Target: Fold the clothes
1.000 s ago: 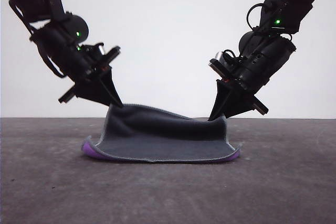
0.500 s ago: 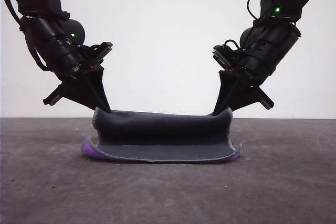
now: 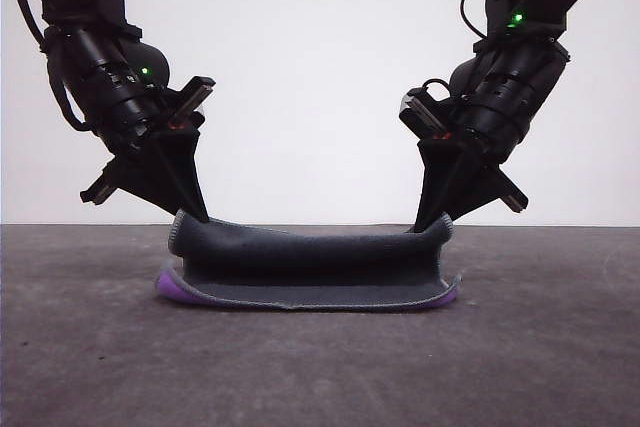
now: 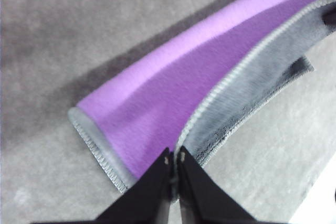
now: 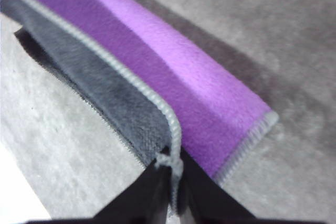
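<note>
Grey-and-purple cloth [image 3: 310, 265] lies half-folded on desk [image 3: 320, 367]; our left hand [image 3: 192, 215] and right hand [image 3: 432, 223] each pinch a corner. We should advance both evenly, aligning edges.

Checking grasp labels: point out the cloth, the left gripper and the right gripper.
cloth [image 3: 310, 252], front view, dark grey folded-over layer.
left gripper [image 4: 174, 162], left wrist view, fingertips pinching the stitched edge.
right gripper [image 5: 169, 167], right wrist view, fingertips pinching the cloth corner.
</note>
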Motion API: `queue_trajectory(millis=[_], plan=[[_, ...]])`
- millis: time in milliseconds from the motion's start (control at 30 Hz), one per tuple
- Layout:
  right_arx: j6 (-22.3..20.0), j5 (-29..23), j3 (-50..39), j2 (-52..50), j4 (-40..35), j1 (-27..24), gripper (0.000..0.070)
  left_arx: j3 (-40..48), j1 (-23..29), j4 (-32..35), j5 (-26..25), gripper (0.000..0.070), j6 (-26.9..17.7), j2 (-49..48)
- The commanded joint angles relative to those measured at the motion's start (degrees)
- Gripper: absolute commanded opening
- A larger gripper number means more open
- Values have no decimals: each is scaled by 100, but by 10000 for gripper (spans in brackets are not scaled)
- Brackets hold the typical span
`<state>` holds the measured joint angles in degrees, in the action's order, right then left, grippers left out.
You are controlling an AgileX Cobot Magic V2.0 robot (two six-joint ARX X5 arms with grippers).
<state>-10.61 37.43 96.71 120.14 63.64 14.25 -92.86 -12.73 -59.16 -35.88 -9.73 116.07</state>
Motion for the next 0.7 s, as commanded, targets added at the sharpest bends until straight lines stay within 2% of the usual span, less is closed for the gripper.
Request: queue_trajectory(millis=[0, 367, 400, 500, 533, 567, 600, 667], plan=[[-123, 1, 122, 81, 41, 44, 7, -133, -16, -64, 15, 4, -120, 46], [-184, 5, 122, 81, 332, 51, 24, -133, -9, -290, 15, 4, -156, 46], [-184, 6, 122, 81, 331, 53, 63, -133, -8, -295, 15, 4, -156, 46], [-179, 37, 122, 81, 357, 55, 272, -133, -9, -306, 14, 7, -156, 46], [-180, 68, 122, 81, 372, 56, 340, -133, -8, -313, 13, 38, -149, 46], [-180, 107, 122, 81, 389, 58, 408, -133, -7, -321, 13, 86, -138, 46], [-181, 194, 122, 81, 397, 58, 450, -133, -7, -343, 15, 173, -140, 46], [-182, 296, 122, 81, 398, 56, 475, -133, -3, -358, 15, 318, -138, 46]])
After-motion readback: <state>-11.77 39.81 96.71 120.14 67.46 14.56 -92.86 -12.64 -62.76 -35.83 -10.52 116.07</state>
